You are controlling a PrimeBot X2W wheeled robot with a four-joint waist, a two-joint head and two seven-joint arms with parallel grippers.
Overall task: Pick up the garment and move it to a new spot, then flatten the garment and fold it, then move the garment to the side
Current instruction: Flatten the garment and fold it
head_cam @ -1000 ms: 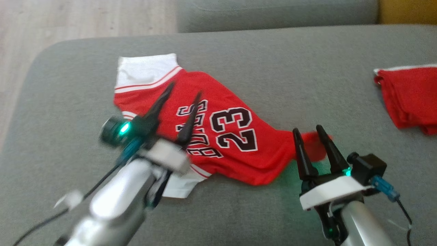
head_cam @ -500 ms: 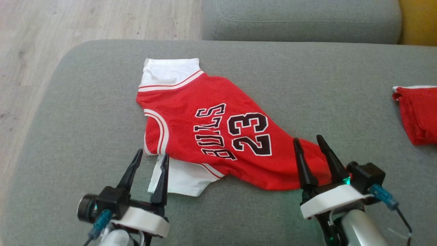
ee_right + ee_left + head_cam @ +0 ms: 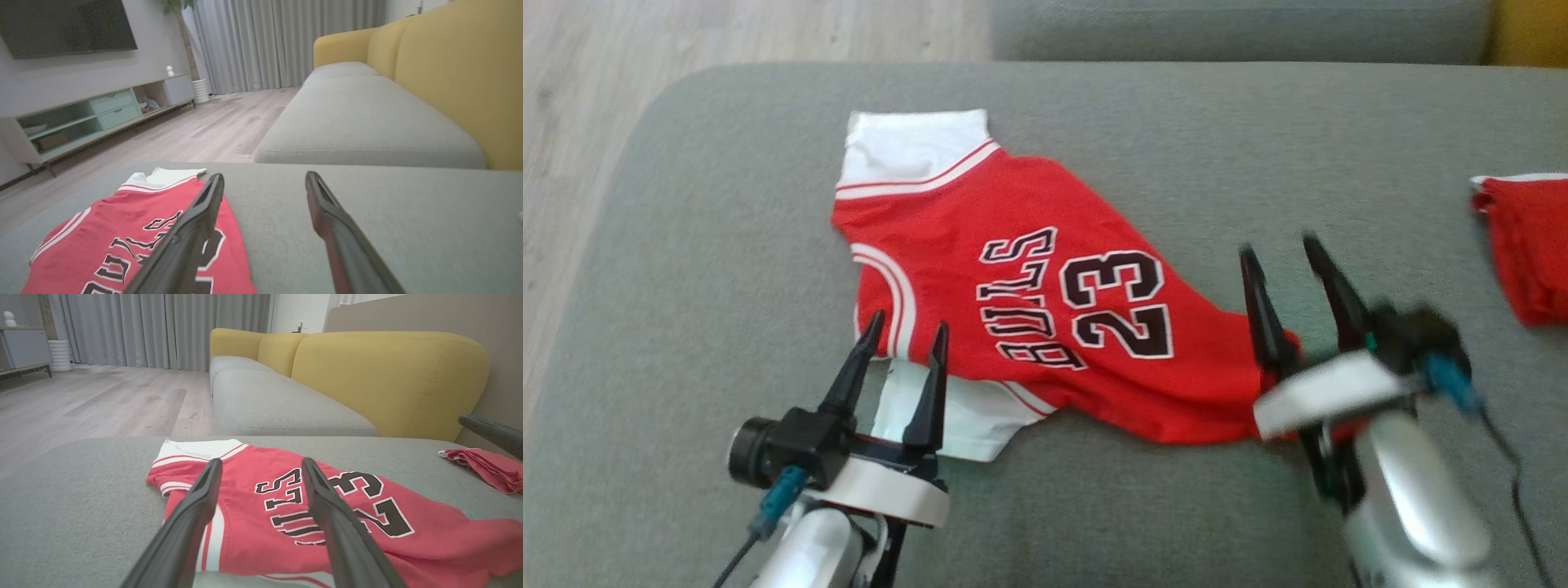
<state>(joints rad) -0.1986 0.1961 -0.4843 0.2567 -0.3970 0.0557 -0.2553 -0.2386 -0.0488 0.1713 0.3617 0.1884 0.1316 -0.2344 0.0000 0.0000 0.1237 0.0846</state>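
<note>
Head view: L claw (image 3: 910, 321), R claw (image 3: 1278, 245) both apart by jersey (image 3: 1013, 204); R wrist view: TV (image 3: 67, 24).

Grey sofa (image 3: 367, 122) w/ yellow back (image 3: 388, 375), wood floor (image 3: 102, 400), grey curtains (image 3: 286, 41), TV unit (image 3: 81, 118).

The shirt (image 3: 1029, 302) lies on the seat cushion (image 3: 1176, 131), ahead and right of the left pincer (image 3: 908, 322), whose tips stand over its near left edge. The right pincer (image 3: 1278, 245) stands at the shirt's right end. A second cloth (image 3: 1527, 245) lies well right of it. Another cushion (image 3: 1233, 28) sits beyond both pincers, with floor (image 3: 686, 33) ahead-left.
</note>
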